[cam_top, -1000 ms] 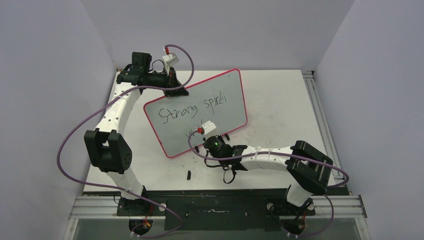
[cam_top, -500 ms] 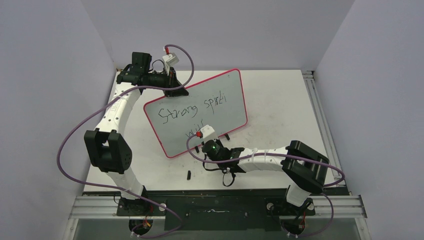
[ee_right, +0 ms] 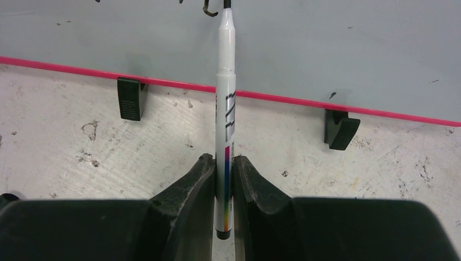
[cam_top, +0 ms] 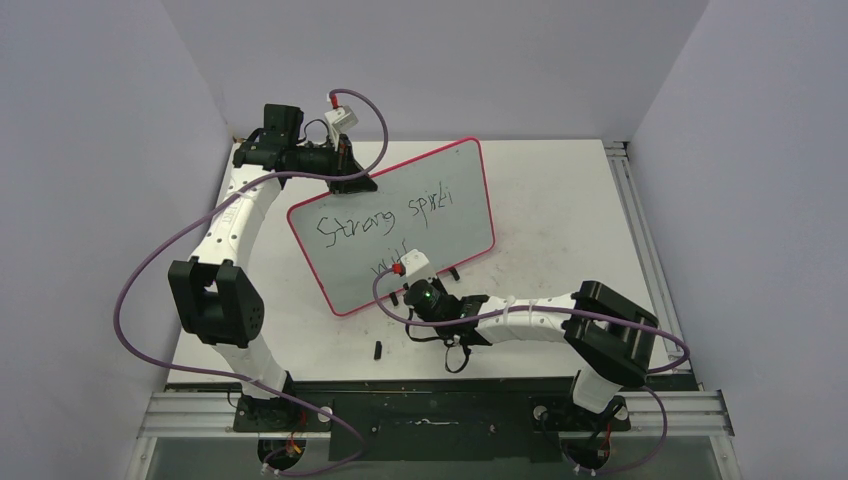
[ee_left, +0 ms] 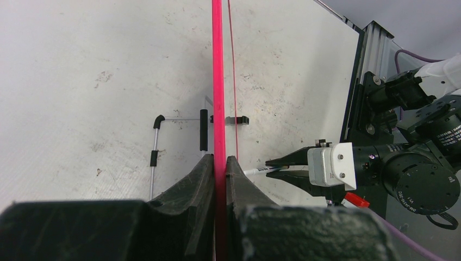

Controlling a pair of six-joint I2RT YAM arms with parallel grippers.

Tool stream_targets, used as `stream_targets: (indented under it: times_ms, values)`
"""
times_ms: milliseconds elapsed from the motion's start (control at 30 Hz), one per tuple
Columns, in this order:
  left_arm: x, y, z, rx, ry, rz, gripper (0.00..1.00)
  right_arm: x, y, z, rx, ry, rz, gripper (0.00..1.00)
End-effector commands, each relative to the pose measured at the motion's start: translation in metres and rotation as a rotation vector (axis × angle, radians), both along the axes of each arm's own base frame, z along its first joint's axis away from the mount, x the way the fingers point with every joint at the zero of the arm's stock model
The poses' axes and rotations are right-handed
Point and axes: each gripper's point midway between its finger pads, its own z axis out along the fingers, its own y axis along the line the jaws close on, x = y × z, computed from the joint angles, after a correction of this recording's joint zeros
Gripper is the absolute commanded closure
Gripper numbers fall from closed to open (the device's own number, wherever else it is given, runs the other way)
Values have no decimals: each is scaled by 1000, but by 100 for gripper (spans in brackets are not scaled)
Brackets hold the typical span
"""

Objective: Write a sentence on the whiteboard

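The whiteboard (cam_top: 452, 228), with a pink-red rim, stands tilted on the table. The sentence (cam_top: 383, 216) reads "Strong spirit" on the first line, with a few strokes of a second line (cam_top: 384, 265) below. My left gripper (cam_top: 358, 182) is shut on the board's top-left rim (ee_left: 218, 81), with its jaws (ee_left: 219, 160) pinching the rim. My right gripper (cam_top: 408, 282) is shut on a white marker (ee_right: 226, 109). The marker's tip touches the board (ee_right: 337, 38) at the top edge of the right wrist view, next to fresh strokes. The right gripper (ee_right: 224, 163) is just in front of the board's lower rim.
A small black marker cap (cam_top: 378, 349) lies on the table near the front edge. Two black feet (ee_right: 130, 97) (ee_right: 340, 128) sit under the board's lower rim. A thin wire stand (ee_left: 155, 155) lies behind the board. A metal rail (cam_top: 640, 250) runs along the table's right side.
My right gripper has moved a little down and toward the near edge with the marker, then held nearly still. The left gripper and the board have not moved.
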Motion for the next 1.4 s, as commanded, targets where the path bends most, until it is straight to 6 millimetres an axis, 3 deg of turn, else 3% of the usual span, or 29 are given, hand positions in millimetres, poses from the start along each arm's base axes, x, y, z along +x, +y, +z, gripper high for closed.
stream_targets:
  times_ms: [0, 500, 1000, 1367]
  values:
    - [-28, -7, -23, 20, 142, -40, 100, 20, 8, 37, 70, -87, -39, 95]
    - [-27, -7, -24, 22, 145, -39, 100, 31, 0, 40, 68, -97, -65, 95]
    - [-28, -7, -23, 19, 145, -41, 100, 18, -14, 13, 59, -33, -87, 95]
    - [-28, -7, -22, 18, 142, -41, 100, 12, -12, 2, 48, -11, -75, 95]
